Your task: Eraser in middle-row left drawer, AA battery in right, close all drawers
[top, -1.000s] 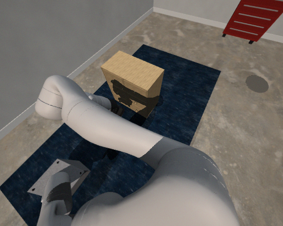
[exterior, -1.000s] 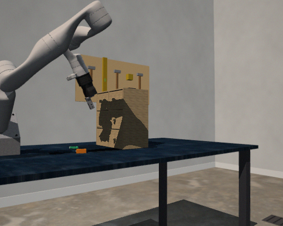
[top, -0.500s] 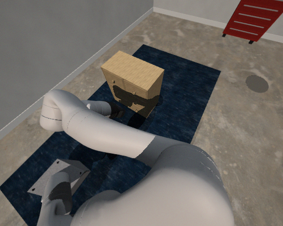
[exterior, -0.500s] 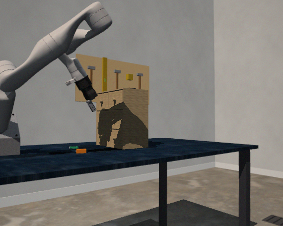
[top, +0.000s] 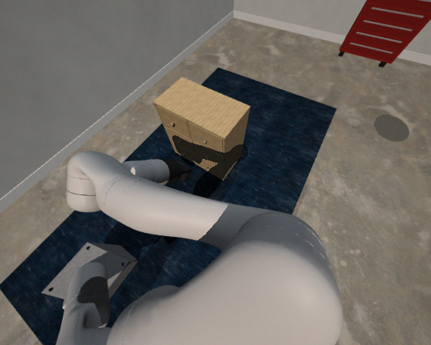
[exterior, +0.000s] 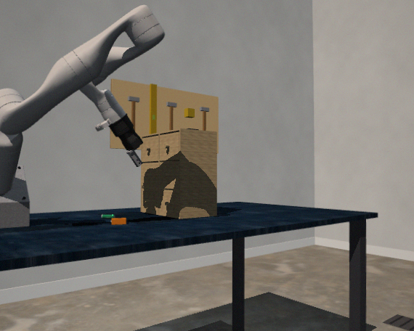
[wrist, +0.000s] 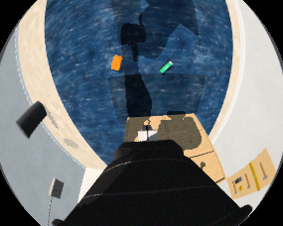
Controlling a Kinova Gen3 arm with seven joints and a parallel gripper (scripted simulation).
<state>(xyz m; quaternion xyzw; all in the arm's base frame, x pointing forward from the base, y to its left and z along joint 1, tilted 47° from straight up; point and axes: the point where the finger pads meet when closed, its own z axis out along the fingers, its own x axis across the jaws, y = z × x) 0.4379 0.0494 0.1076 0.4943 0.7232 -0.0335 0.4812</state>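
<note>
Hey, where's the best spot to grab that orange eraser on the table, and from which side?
Probably from straight above, fingers across its two long sides. The orange eraser lies flat on the table, a low block with little height to pinch from the side. The green battery lies close beside it, apart. The gripper is shut, so it must open first.

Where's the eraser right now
In the exterior view the orange eraser lies on the dark blue table, left of the small chest, just in front of the green AA battery.
</note>
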